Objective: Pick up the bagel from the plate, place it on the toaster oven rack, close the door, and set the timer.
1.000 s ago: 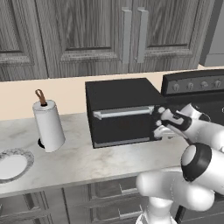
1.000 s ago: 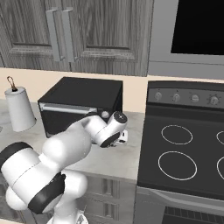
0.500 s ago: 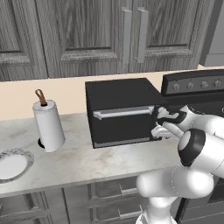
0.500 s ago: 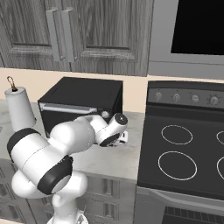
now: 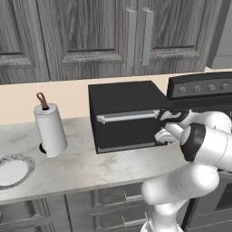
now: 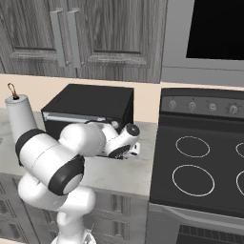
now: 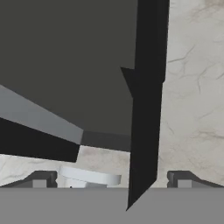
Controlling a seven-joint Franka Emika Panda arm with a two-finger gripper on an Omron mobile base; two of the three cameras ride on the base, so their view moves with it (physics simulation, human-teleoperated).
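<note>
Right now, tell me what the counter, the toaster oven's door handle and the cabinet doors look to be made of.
Counter: polished stone, probably marble; pale grey with darker veining and a soft sheen.
Door handle: brushed metal by its look; a silver bar against the matte black door.
Cabinet doors: grey-stained wood or a wood-look laminate; vertical grain shows, but the rendering leaves it open.

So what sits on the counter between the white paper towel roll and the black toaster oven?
Nothing: bare marble counter separates the paper towel roll from the toaster oven in the left base view.

The arm folds tighter, its elbow swinging nearer the black oven, while the gripper edges closer to the oven's right front.
</note>
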